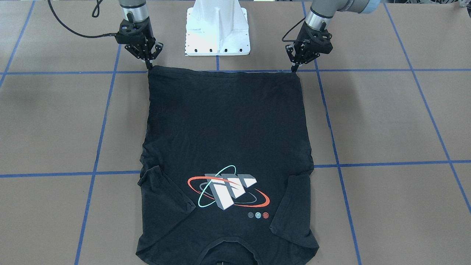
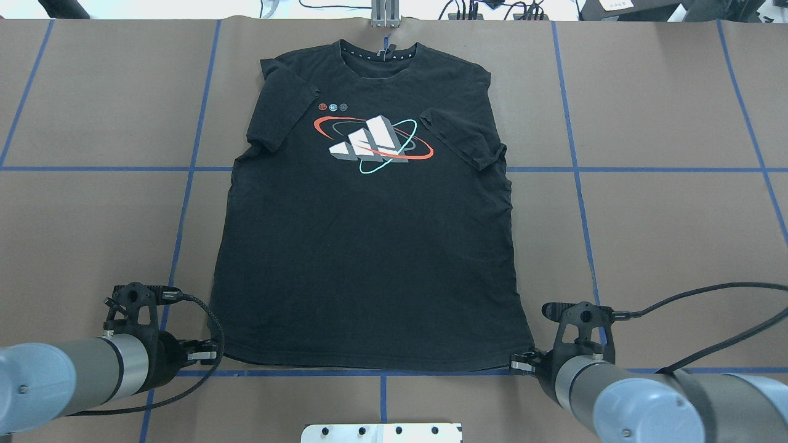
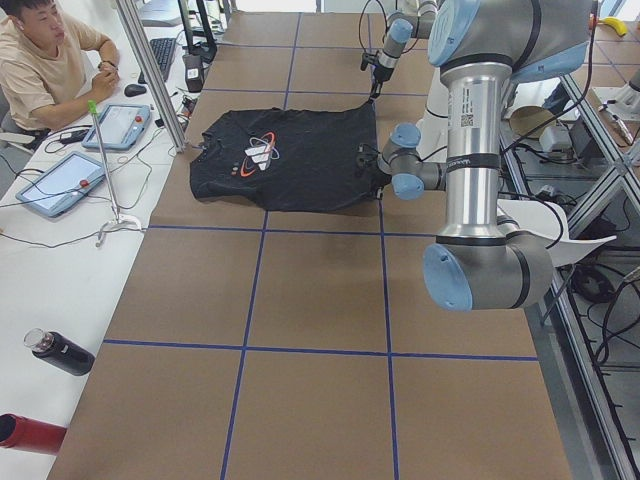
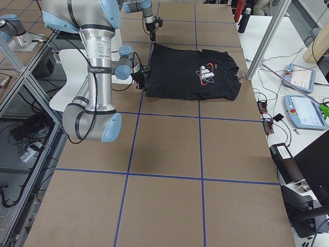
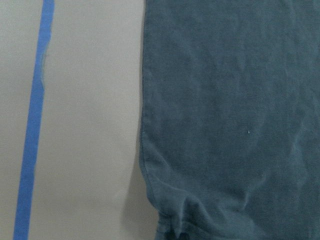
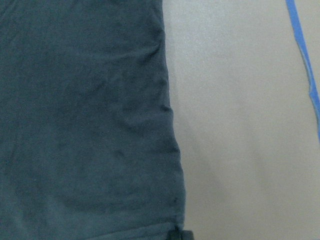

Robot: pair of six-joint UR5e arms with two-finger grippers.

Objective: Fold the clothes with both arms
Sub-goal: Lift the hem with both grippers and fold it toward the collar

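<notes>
The black T-shirt (image 1: 228, 121) lies on the table with its hem lifted a little, its orbit graphic (image 2: 372, 144) facing up and the collar on the far side from the robot. Its sleeves are folded in over the chest. My left gripper (image 2: 212, 355) is at the hem's left corner and shut on it. In the left wrist view the cloth (image 5: 235, 125) bunches at the bottom edge. At the hem's other corner my right gripper (image 2: 520, 364) is shut on the fabric. The right wrist view shows that corner of the shirt (image 6: 85, 125) running down to the fingers.
The white pedestal (image 1: 217, 29) stands between the arms, just behind the hem. Blue tape lines (image 2: 184, 203) grid the brown table. A person (image 3: 40, 70) sits at the far side, beside tablets (image 3: 60, 180) and a metal post (image 3: 150, 70). Bottles (image 3: 60, 352) lie near the table end.
</notes>
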